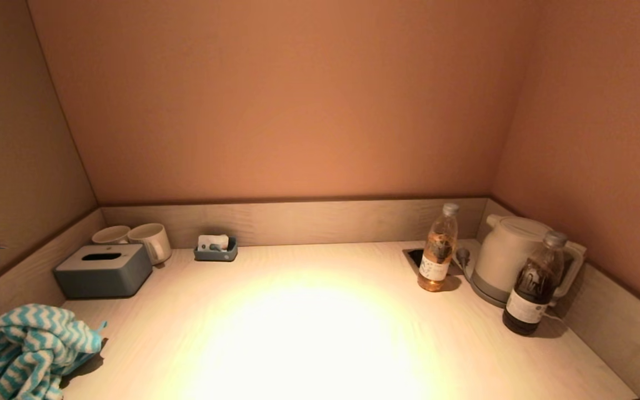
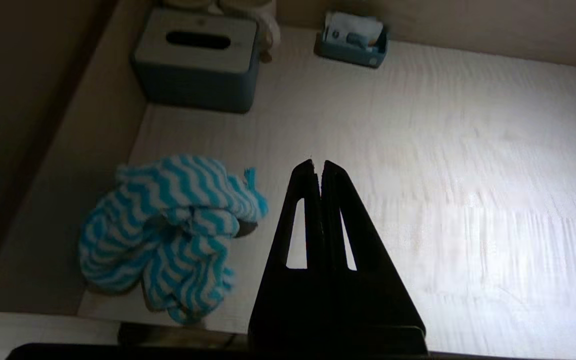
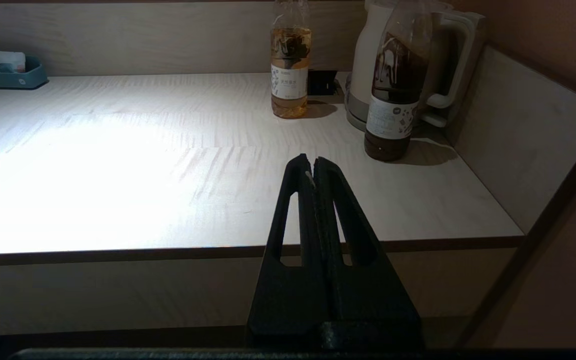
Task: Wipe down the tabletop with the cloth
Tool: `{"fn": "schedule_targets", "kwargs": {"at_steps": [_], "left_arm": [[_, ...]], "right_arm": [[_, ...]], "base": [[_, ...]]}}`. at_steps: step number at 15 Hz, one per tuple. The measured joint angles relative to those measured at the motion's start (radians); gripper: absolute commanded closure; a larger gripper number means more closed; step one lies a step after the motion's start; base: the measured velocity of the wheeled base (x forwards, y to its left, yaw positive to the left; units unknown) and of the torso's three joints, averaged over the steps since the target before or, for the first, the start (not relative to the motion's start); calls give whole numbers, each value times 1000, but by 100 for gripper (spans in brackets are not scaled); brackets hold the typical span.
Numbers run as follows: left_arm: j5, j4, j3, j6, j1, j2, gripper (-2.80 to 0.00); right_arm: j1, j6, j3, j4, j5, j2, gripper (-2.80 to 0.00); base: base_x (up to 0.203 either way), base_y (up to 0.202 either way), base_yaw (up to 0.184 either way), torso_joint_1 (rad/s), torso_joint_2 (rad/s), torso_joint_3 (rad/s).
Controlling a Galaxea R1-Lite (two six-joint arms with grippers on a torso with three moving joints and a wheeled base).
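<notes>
Cloth [image 2: 170,235], striped teal and white, is bunched at the tabletop's [image 1: 309,333] near left corner. Left gripper [image 2: 317,165] is held closed beside it, empty; right gripper [image 3: 310,161] closed above the front edge. Bottle [image 3: 289,60] labels are unreadable.

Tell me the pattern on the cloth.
The cloth has turquoise and white zigzag stripes, seen best in the left wrist view.

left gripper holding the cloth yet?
No. In the left wrist view the left gripper is shut on nothing above the tabletop, and the cloth lies bunched beside it, untouched.
</notes>
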State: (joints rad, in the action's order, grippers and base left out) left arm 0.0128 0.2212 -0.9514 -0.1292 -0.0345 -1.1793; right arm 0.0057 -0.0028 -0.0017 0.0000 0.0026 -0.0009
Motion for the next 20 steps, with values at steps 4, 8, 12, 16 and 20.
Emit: {"fn": "schedule_targets", "kwargs": {"at_steps": [4, 8, 12, 16, 20], "left_arm": [[-19, -50, 58, 47, 27, 164, 0], [-16, -43, 101, 49, 76, 360, 0], [-12, -43, 210, 65, 83, 569, 0], [3, -28, 345, 78, 62, 765, 0], [41, -25, 430, 80, 44, 892, 0]], "right_arm": [[0, 0, 0, 0, 0, 0, 0], [0, 0, 0, 0, 0, 0, 0], [0, 0, 0, 0, 0, 0, 0], [0, 0, 0, 0, 0, 0, 0], [0, 0, 0, 0, 0, 0, 0]], "base": [[0, 0, 0, 0, 0, 0], [0, 0, 0, 0, 0, 0], [0, 0, 0, 0, 0, 0], [0, 0, 0, 0, 0, 0], [0, 0, 0, 0, 0, 0]]}}
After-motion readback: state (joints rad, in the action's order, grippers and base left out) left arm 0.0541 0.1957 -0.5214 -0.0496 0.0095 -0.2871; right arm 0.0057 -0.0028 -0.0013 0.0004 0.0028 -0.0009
